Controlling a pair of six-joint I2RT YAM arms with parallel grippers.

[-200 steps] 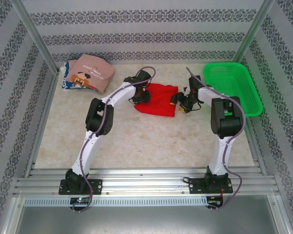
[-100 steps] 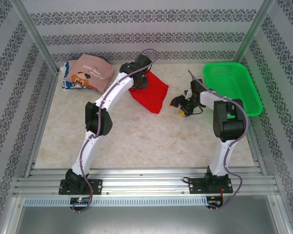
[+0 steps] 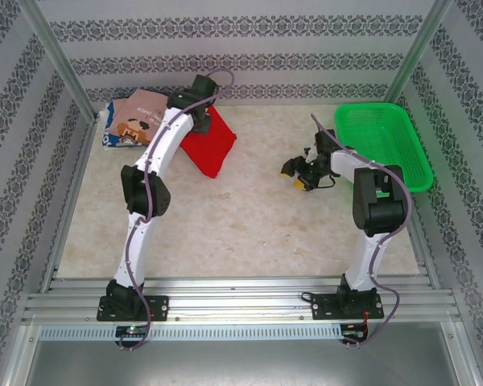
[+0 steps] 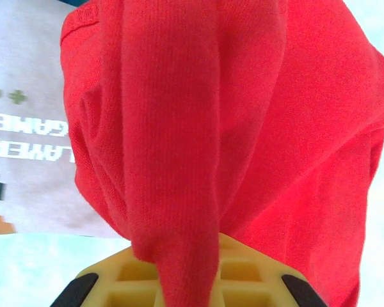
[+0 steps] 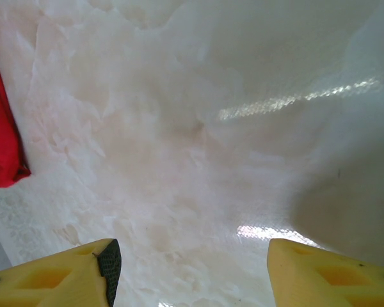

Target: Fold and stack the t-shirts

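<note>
Top external: left gripper [image 3: 200, 119] pinches the red shirt [image 3: 211, 149] just beside the pink shirt [image 3: 147, 121]; stacking seems in hand. Next, lay the red shirt squarely atop the pink shirt. Right gripper [image 3: 296, 174] stands spread, empty.

Red shirt [image 4: 243, 128]: we note a fine-ribbed knit cloth, matt, soft in its folds. Pink shirt [image 3: 149, 119]: matt cloth, and we read its print as flat colour without shine. Table [image 5: 198, 160]: a smooth, pale, marbled sheet, glossy enough to throw back streaks of light. Basket [image 3: 384, 145]: green plastic mesh with a faint sheen. Right gripper [image 5: 191, 272]: fingers [image 5: 57, 281] of yellow moulded plastic, matt, with dull black pads [image 5: 110, 262]. Rails [image 3: 241, 305] at the near edge: bare metal, ribbed, satin finish. We cannot tell what the patterned walls [image 3: 241, 60] are made of.
</note>
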